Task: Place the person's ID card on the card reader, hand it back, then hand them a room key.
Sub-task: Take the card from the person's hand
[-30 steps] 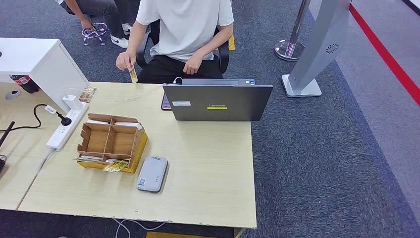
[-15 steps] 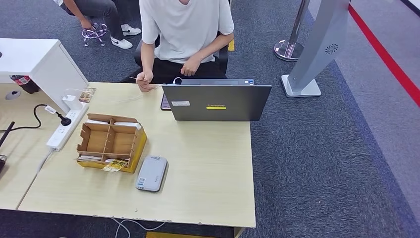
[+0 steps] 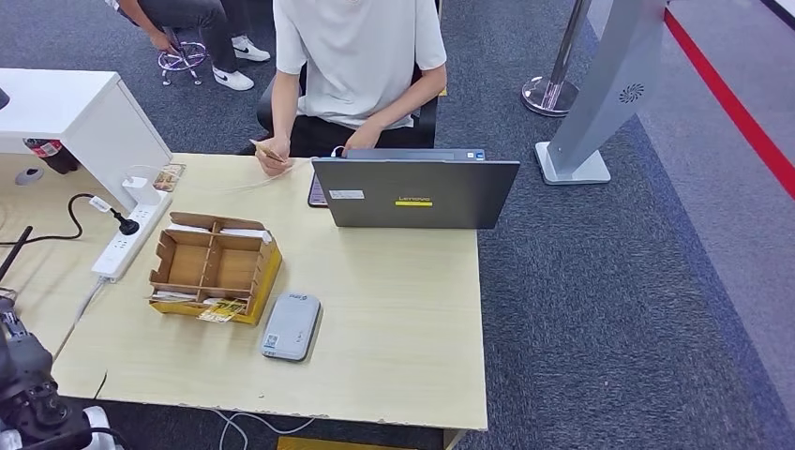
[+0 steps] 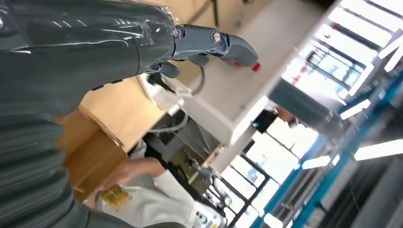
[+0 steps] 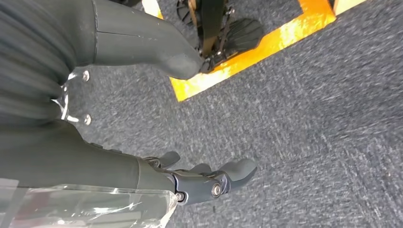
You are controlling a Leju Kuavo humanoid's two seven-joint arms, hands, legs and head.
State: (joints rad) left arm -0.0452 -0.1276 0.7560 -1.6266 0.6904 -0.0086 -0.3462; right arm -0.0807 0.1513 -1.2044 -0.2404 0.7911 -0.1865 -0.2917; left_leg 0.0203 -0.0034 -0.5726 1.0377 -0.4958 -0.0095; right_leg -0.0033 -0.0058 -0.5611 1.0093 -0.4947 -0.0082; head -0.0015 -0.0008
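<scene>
CHANGE: person has brought the ID card [image 3: 265, 151] down to the far desk [image 3: 394, 309] edge, and my left robot hand [image 4: 209, 45] has risen | STATE: both my robot hands released, right robot hand [image 5: 209, 183] hanging over carpet | NEXT: reach well ahead for card; card reader [image 3: 290, 326] lies nearer me.

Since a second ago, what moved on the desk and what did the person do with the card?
The person's hand carried the ID card from beside the chair, off the table, to the table's far edge. The robot's left arm has come up at the near corner; the left hand holds nothing. The card reader, cardboard box and laptop stayed where they were.
</scene>
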